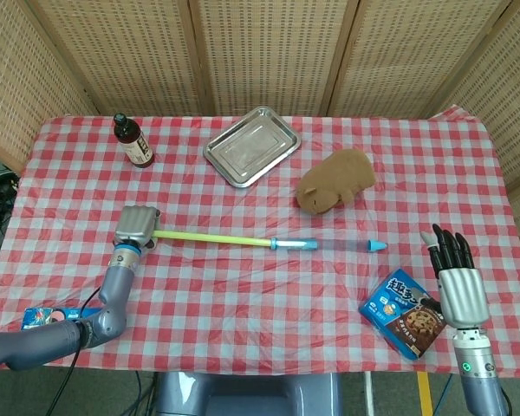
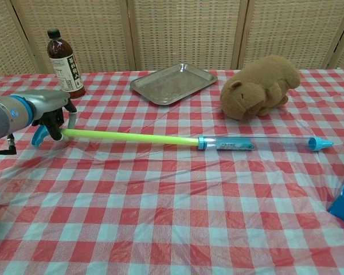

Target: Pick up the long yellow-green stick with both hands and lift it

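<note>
Woven wicker screens are standing behind a tabletop (image 1: 243, 295) draped in red-and-white check. At the left, the left hand (image 1: 136, 228) is clenching around the near end of the long yellow-green stick (image 2: 132, 137), raising that end just off the cloth while the clear section and blue tip (image 2: 320, 144) are lying low toward the right. Behind are sitting a dark bottle (image 2: 63, 56), a steel tray (image 2: 173, 83) and a brown plush animal (image 2: 261, 86). At the far right, the right hand (image 1: 455, 277) is hanging with fingers spread, grasping nothing, just beside a blue cookie box (image 1: 405, 314).
</note>
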